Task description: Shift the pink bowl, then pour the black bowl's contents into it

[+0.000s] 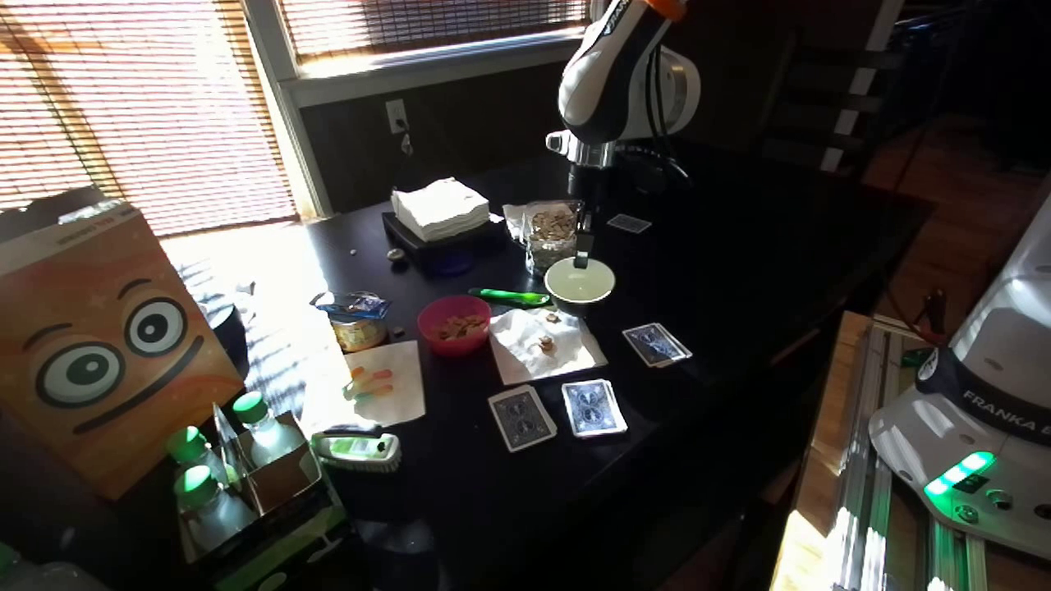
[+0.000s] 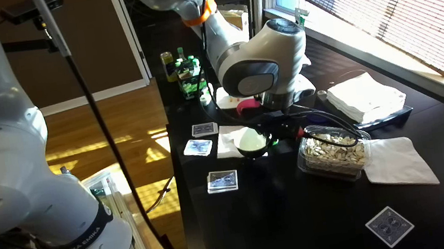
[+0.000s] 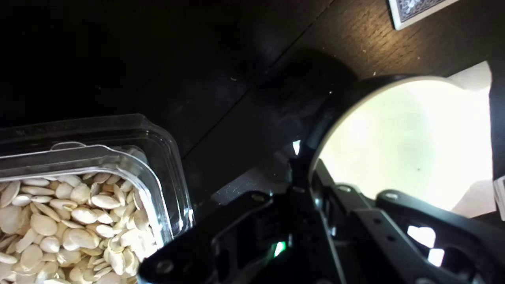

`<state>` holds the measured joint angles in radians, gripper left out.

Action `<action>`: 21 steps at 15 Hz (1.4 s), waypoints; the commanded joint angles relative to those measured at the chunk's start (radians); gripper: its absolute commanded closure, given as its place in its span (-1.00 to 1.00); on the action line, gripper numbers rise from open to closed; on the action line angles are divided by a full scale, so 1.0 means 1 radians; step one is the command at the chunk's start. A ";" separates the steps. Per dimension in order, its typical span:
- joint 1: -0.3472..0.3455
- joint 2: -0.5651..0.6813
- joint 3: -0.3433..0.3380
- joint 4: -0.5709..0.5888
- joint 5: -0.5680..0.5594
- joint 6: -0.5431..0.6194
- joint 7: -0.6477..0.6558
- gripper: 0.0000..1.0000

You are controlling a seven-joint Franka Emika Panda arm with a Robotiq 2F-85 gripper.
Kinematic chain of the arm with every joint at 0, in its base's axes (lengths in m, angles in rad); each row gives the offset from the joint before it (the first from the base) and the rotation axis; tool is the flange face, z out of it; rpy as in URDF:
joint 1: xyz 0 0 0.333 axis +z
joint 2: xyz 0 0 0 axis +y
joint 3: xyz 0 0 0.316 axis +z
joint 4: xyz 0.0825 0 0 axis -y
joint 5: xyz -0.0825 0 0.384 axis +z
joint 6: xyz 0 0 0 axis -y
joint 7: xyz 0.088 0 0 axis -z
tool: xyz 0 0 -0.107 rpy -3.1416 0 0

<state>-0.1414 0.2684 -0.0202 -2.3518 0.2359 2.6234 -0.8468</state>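
The black bowl, dark outside and pale inside, shows in both exterior views [image 1: 580, 287] [image 2: 251, 141] and on the right of the wrist view [image 3: 398, 130]. Its inside looks bare apart from a tiny dark speck. My gripper [image 3: 312, 175] is shut on the rim, one finger inside the bowl and one outside. The bowl is upright; I cannot tell whether its base touches the table. The pink bowl [image 1: 452, 348] stands apart from it with brown pieces inside. In an exterior view the arm partly hides the pink bowl [image 2: 248, 104].
A clear tub of seeds [image 3: 79, 221] stands close beside the gripper. Near the black bowl lie a white napkin [image 1: 525, 365], a green utensil [image 1: 509, 296] and card decks [image 1: 593, 408] [image 1: 655, 344]. Behind are stacked napkins [image 1: 443, 209]. A bottle carton [image 1: 246, 484] occupies the table's far end.
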 commanded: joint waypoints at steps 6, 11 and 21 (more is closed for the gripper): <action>-0.025 0.000 0.025 0.001 -0.008 -0.003 0.009 0.31; -0.032 -0.002 0.033 0.001 -0.004 -0.008 0.008 -0.36; 0.009 -0.011 -0.005 -0.015 -0.081 0.028 0.233 -1.00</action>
<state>-0.1547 0.2689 -0.0040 -2.3526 0.2283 2.6434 -0.7464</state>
